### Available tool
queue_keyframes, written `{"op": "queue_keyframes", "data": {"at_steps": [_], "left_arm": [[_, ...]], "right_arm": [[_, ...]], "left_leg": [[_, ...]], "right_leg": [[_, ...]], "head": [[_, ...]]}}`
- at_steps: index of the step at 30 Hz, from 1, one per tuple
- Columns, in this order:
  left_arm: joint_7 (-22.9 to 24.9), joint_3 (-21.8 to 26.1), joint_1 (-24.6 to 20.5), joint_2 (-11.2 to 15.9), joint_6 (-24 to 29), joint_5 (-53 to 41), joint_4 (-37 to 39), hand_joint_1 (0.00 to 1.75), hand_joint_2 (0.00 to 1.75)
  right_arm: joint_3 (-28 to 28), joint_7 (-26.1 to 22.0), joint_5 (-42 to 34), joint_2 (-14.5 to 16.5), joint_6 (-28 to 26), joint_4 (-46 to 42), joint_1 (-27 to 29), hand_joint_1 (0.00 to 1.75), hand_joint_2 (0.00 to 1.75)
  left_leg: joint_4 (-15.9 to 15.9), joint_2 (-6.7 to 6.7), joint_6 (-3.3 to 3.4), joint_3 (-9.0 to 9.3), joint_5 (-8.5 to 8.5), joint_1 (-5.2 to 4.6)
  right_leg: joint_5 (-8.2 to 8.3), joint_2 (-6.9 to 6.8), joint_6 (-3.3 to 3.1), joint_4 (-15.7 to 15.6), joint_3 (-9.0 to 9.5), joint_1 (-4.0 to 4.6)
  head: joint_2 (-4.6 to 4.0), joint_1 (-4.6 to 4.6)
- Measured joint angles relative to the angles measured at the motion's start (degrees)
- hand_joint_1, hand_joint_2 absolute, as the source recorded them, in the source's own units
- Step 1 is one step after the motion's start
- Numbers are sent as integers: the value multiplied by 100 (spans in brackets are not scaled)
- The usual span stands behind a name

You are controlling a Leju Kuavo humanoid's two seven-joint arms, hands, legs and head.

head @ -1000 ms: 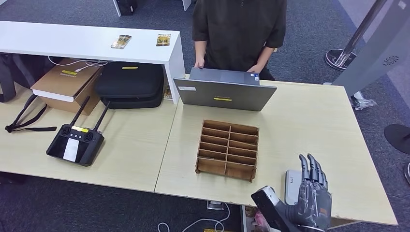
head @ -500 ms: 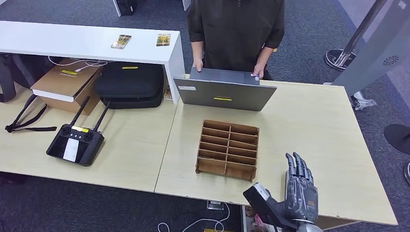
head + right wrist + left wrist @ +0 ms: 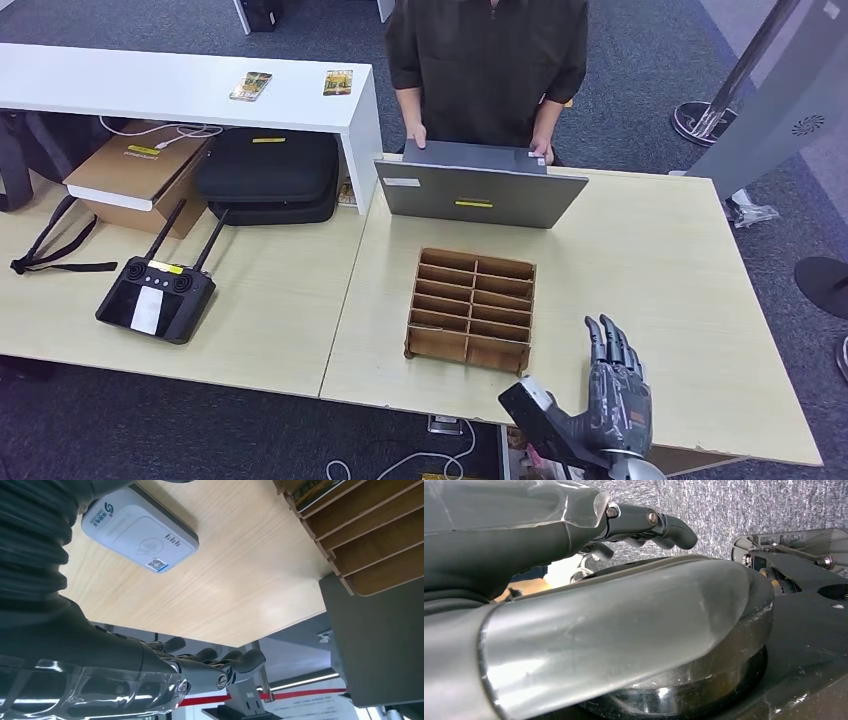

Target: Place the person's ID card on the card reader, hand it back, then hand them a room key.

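Under right robot hand (image 3: 618, 395): card reader (image 3: 140, 532).

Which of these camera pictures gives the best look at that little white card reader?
The right wrist view: the card reader lies in plain sight on the table, its logo and code sticker showing. In the head view the right hand covers the spot. The left wrist view looks at the floor.
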Motion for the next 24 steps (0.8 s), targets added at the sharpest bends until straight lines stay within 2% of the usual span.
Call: {"op": "queue_keyframes", "data": {"at_steps": [8,24], "left_arm": [[-13,0,0,26,-42,-55,0,0,0],[-41,-15,0,63,-80,-174,0,0,0]], "right_arm": [[95,149,-23,0,74,1,16,0,175],[290,121,-194,-15,386,102,-48,0,175]], "left_leg": [[0,0,0,0,0,0],[0,1,0,-1,0,0]], "right_leg": [[0,0,0,0,-1,0],[0,0,0,0,0,0]], "head": [[0,-1],[0,1]]}}
